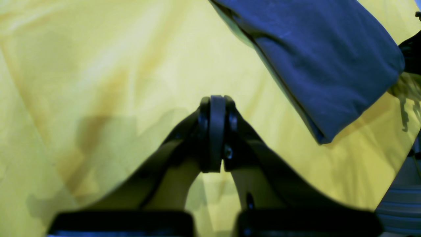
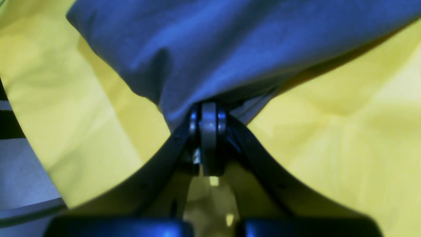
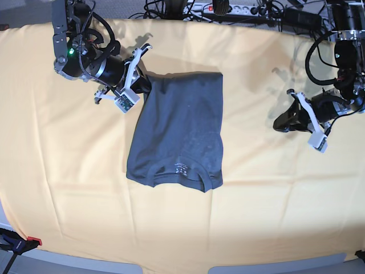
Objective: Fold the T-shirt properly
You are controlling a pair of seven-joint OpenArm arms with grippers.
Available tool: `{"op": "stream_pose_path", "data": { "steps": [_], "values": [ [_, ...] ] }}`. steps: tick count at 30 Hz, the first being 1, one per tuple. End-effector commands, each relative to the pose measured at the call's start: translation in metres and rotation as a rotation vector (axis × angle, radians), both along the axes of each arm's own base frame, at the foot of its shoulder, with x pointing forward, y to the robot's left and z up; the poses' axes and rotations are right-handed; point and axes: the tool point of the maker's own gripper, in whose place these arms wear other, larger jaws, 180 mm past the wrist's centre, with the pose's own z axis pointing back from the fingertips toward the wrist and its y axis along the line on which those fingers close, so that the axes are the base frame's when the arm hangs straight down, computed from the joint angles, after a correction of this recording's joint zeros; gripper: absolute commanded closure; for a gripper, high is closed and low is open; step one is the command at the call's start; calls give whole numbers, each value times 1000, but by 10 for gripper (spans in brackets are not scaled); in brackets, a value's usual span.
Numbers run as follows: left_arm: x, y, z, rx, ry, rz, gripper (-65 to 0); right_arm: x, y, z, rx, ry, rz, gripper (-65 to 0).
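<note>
T-shirt: dark blue-grey, folded into a tall panel near centre of the yellow cloth, collar and white neck label at its 6 o'clock end.
Right gripper: at the shirt's 11 o'clock corner — jaws clenched on the fabric edge, per the right wrist view.
Left gripper: at 3 o'clock, well apart from the shirt; jaws pressed together on nothing.
Hidden: shirt corner inside the right jaws not visible; sleeves can't be made out — presumably tucked under.
Surface: yellow cloth covers the whole table, lightly creased.
Room: power strip and cables at 12 o'clock edge; orange clamp at 7 o'clock.
</note>
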Motion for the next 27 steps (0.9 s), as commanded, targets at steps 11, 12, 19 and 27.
{"op": "stream_pose_path", "data": {
  "steps": [11, 12, 19, 27],
  "values": [
    [4, 1, 15, -7, -39, -14, 0, -27, 18, 7, 129, 46, 50, 0],
    [4, 1, 15, -7, -39, -14, 0, -27, 18, 8, 128, 43, 55, 0],
    [3, 3, 14, 7, -28, -19, 0, -14, -3, 24, -14, -50, 18, 0],
    [-13, -2, 26, -73, 43, -90, 0, 17, -47, 92, 126, -213, -193, 0]
  ]
}}
